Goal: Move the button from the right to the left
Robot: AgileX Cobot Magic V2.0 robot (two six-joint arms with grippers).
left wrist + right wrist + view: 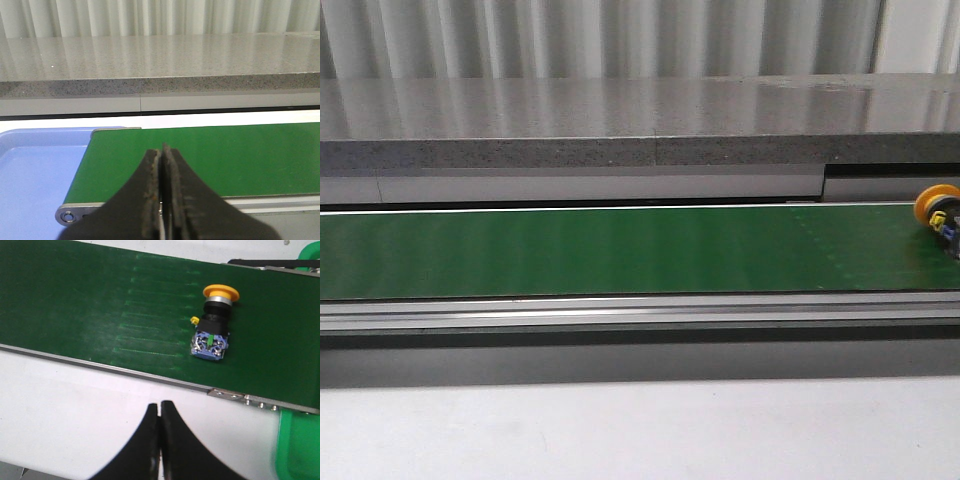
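The button (214,319) lies on its side on the green belt (100,305), yellow-orange cap pointing away, black collar and blue-grey body toward the near rail. In the front view the button (938,212) sits at the belt's far right edge. My right gripper (160,406) is shut with nothing in it, over the white table short of the belt and apart from the button. My left gripper (162,150) is shut and empty, short of the belt (210,155), pointing toward its left part. Neither arm shows in the front view.
A blue tray (35,170) lies beside the belt's left end. A green container's rim (295,440) stands by the belt's right end. A grey stone ledge (620,120) runs behind the belt, with a metal rail (620,312) along its front and white table (620,430) before it.
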